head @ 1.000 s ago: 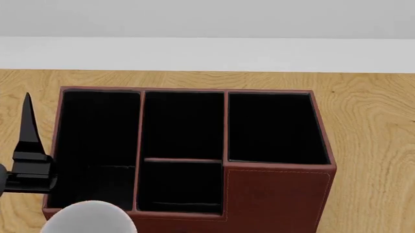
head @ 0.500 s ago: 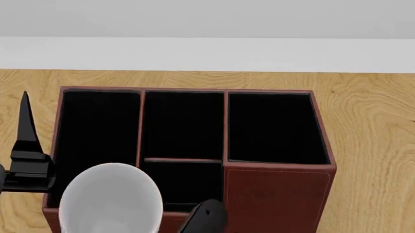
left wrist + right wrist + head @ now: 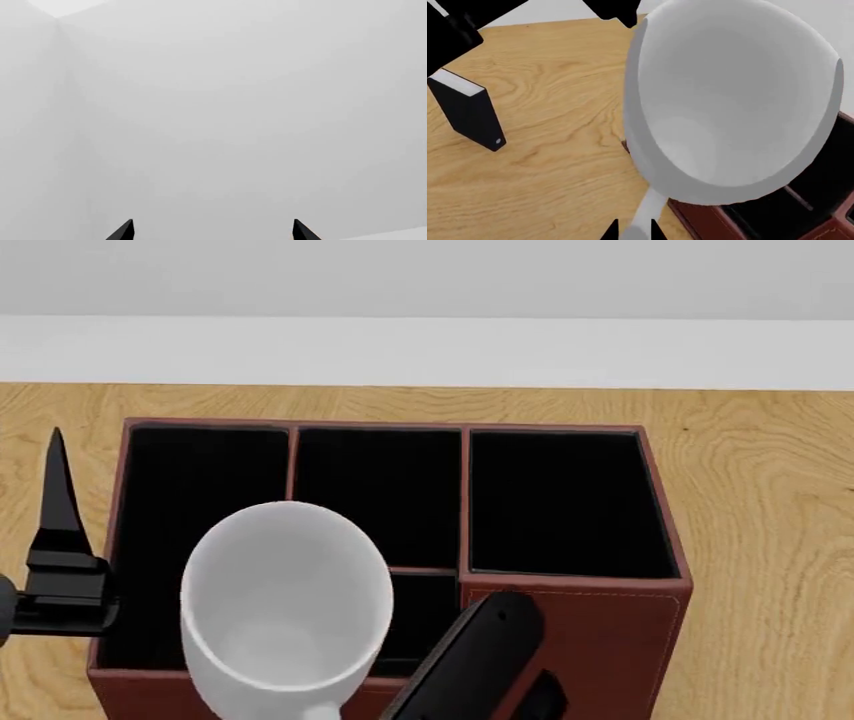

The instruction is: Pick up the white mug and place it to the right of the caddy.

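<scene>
Your left gripper (image 3: pixel 56 455) stands at the caddy's left edge, pointing up, fingers spread apart and holding nothing. Next, the white mug (image 3: pixel 286 600) hangs in the air over the left and middle compartments of the caddy (image 3: pixel 574 640), mouth tilted toward you. Your right gripper (image 3: pixel 634 231) has its finger tips pinched on the mug's handle, its arm rising beside the mug's right.

White mug (image 3: pixel 286 605) aloft, tilted, above brown caddy (image 3: pixel 567 635).
</scene>
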Motion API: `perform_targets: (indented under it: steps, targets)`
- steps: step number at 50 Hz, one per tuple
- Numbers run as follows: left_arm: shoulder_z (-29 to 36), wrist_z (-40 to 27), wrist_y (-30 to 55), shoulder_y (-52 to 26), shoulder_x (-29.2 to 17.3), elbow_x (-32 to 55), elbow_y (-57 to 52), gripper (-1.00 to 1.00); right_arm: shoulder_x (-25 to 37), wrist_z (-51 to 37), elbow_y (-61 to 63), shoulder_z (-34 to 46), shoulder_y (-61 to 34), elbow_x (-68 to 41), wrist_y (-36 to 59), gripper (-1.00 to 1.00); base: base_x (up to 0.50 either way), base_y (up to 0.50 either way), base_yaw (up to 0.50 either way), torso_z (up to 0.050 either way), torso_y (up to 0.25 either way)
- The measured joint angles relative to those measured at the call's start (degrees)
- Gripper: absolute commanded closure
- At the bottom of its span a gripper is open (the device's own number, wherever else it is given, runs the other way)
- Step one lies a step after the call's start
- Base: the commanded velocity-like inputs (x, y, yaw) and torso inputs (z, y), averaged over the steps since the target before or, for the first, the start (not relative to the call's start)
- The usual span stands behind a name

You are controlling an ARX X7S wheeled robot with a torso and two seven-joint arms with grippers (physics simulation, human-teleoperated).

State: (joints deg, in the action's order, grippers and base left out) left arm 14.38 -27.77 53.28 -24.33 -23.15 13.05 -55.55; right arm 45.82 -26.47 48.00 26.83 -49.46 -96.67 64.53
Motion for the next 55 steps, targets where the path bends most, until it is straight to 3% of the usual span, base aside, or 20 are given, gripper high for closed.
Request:
perform_targets:
  steps: [55]
  targets:
    - [-0.5,-0.7,-0.7,0.0,-0.6,1.9,0.3,-1.0,4.8,0.7,-9.6,-4.9,-9.8,0.8,-1.8,1.0,0.0,0.0,0.0,0.0,0.001]
